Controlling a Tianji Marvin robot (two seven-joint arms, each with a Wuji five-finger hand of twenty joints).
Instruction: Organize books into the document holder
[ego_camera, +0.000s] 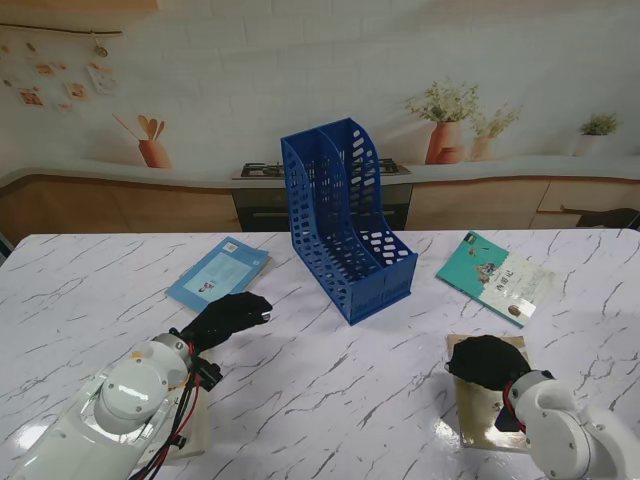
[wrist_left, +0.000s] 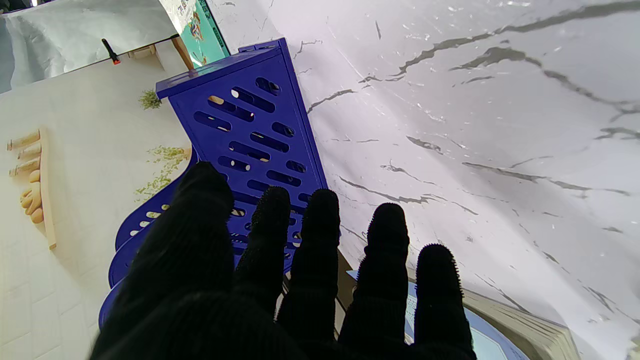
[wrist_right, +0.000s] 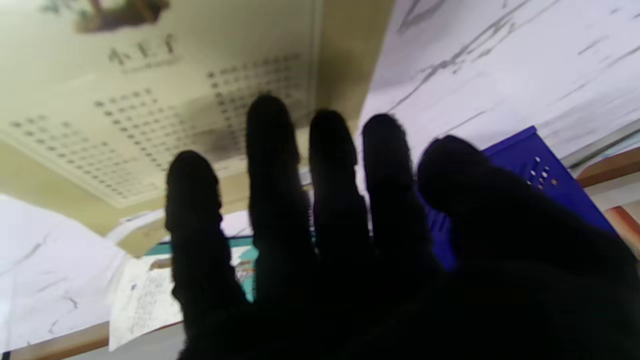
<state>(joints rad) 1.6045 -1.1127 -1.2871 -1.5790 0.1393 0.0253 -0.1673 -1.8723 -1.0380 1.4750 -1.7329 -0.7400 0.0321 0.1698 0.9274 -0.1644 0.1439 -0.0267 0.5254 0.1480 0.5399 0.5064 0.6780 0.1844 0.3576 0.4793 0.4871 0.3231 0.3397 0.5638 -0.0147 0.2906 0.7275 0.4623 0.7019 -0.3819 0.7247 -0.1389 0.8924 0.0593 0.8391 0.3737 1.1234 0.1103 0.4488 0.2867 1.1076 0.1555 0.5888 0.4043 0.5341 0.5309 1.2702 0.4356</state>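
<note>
**Left hand nearest the blue book; holder off at two o'clock**

On the marble worktop (ego_camera: 330, 390) the blue document holder (ego_camera: 345, 225) stands upright at centre, its open low front turned toward the robot's right and nearer side. Four books lie flat. The light-blue book (ego_camera: 218, 272) sits at about eleven o'clock from the left hand (ego_camera: 228, 318), just beside the fingertips, its long axis running from seven to one o'clock. The left hand holds nothing, fingers stretched forward and slightly apart. From that book the holder lies at roughly two o'clock, close by.

The teal book (ego_camera: 497, 277) lies at twelve o'clock from the right hand (ego_camera: 487, 362), well apart. The right hand rests flat, fingers spread, over a tan book (ego_camera: 480, 428); whether it presses or only hovers cannot be told.

Judged from this, the left hand has the shorter reach.
</note>
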